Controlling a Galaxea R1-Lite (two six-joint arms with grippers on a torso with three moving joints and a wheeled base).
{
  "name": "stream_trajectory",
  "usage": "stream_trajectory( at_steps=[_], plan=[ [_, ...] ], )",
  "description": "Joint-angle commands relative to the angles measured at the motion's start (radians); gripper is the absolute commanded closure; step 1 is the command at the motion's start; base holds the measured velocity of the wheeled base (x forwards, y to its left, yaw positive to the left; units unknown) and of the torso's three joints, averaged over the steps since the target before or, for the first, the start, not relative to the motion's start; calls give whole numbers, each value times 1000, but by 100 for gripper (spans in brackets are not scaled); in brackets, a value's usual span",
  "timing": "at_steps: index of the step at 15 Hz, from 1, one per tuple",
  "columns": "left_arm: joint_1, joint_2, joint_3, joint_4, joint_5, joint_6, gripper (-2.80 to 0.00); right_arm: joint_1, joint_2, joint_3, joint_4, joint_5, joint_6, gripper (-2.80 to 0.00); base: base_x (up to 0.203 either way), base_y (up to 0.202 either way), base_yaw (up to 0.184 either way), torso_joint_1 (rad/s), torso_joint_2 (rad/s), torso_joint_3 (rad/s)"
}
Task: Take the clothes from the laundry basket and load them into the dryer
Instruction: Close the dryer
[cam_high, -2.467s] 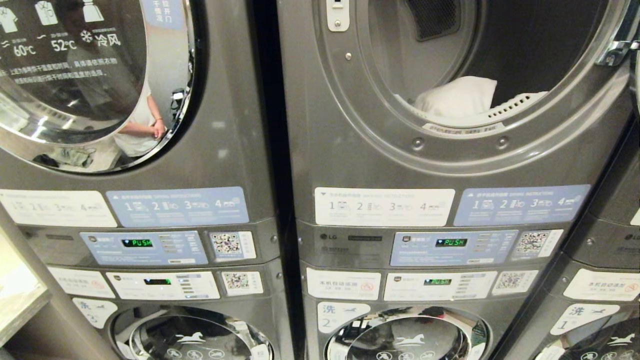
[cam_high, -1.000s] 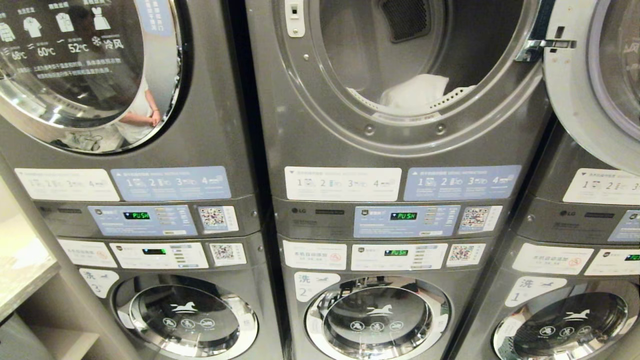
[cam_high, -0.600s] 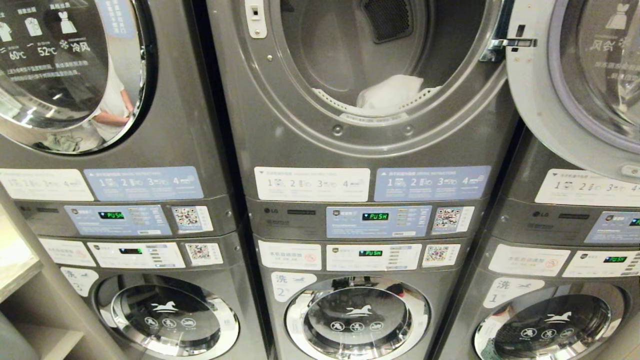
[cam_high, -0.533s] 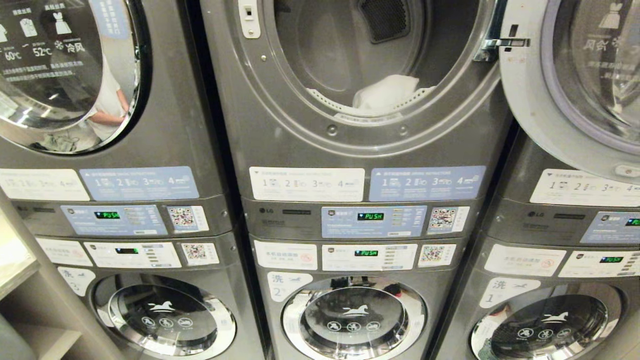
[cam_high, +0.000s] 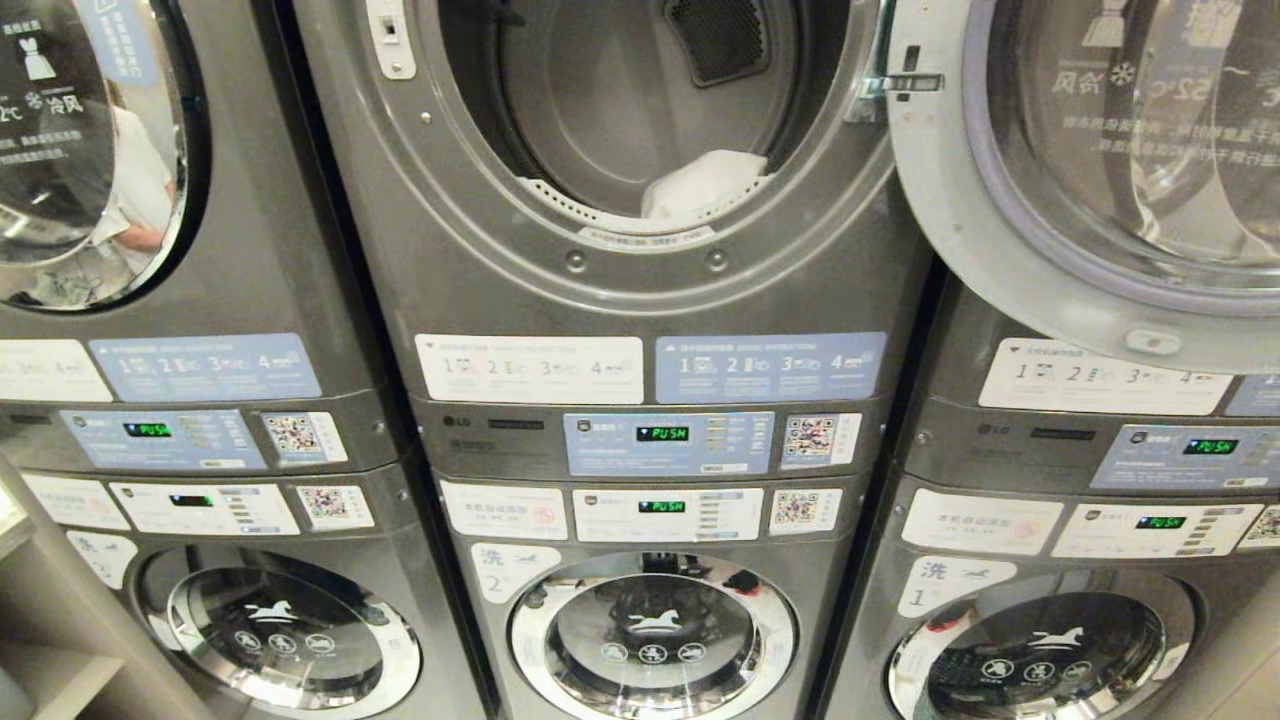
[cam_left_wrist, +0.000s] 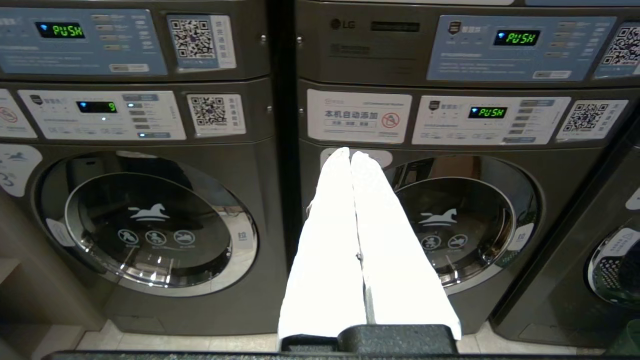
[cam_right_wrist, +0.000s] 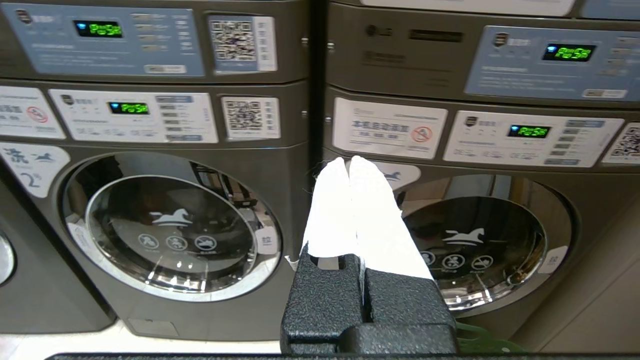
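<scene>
The dryer (cam_high: 640, 270) is the upper grey machine in the middle of the head view, its drum open. A white piece of clothing (cam_high: 700, 185) lies at the drum's front lip. The dryer's round door (cam_high: 1090, 200) hangs swung out to the right. Neither arm shows in the head view. Both are held low in front of the lower washers. My left gripper (cam_left_wrist: 350, 152) is shut and holds nothing. The same goes for my right gripper (cam_right_wrist: 348, 161). A strip of green (cam_right_wrist: 480, 341) shows low by the right washer; I cannot tell whether it is the laundry basket.
Three stacked grey machines stand side by side, with control panels (cam_high: 668, 443) showing green "PUSH". The lower washer doors (cam_high: 652, 635) are closed. A shelf edge (cam_high: 15, 530) juts in at the far left. A person is reflected in the left dryer's door (cam_high: 90, 160).
The whole head view has shifted left and the machines look smaller, so the camera has moved. The open door has come further into view. Nothing in the scene itself has moved.
</scene>
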Motion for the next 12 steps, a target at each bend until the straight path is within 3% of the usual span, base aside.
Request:
stream_trajectory(
  at_steps=[1,12],
  plan=[
    [0,0,0,0,0,0,0,0,2,1,0,0,0,0,0,-197,2,2,3,7],
    [0,0,0,0,0,-1,0,0,2,1,-1,-1,18,0,0,-194,2,2,2,3]
  ],
)
